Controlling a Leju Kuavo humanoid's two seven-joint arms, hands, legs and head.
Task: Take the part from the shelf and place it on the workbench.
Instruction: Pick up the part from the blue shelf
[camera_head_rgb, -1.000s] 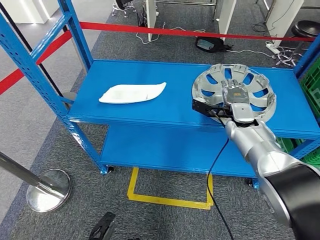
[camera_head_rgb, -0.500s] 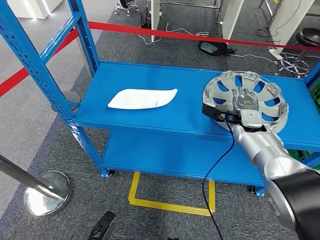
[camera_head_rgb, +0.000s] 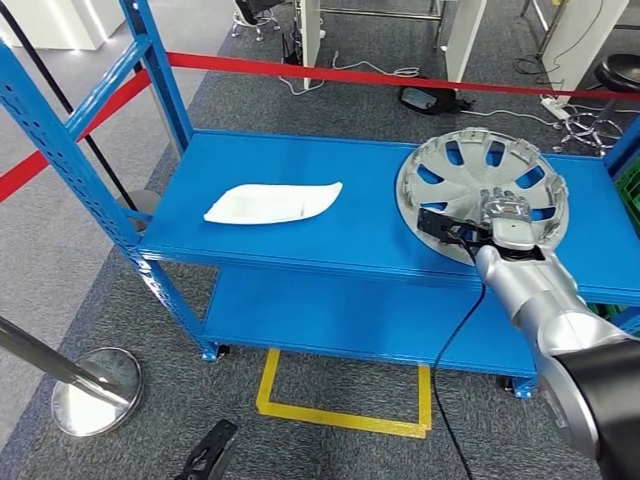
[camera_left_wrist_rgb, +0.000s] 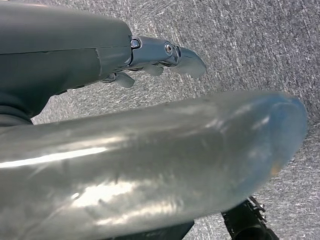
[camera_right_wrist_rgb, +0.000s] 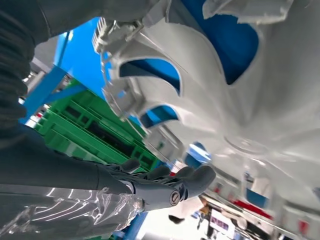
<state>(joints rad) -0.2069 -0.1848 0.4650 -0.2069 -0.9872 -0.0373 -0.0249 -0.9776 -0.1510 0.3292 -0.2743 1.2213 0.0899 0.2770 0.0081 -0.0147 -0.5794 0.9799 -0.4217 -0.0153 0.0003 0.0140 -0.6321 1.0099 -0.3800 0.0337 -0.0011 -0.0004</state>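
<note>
Now at the grabbing step. Left of the wheel cover (camera_head_rgb: 483, 185), on the same blue shelf (camera_head_rgb: 362, 215), a flat white piece (camera_head_rgb: 273, 203). Wheel cover near the shelf's right end, tipped up a little. Right hand (camera_head_rgb: 504, 218) at its near rim, fingers (camera_right_wrist_rgb: 177, 182) stretched over it; firm hold or not, cannot tell. Next, probably: squeeze tight, lift away, carry to the workbench.

The right arm (camera_head_rgb: 543, 310) reaches forward over the shelf's front edge near its right end, silver forearm rising from the lower right. The right hand (camera_head_rgb: 504, 215) lies back-up on the hubcap (camera_head_rgb: 483, 180), its fingers (camera_right_wrist_rgb: 166, 182) stretched out straight and close together. The left hand (camera_left_wrist_rgb: 166, 55) hangs low, fingers extended, holding nothing.
</note>
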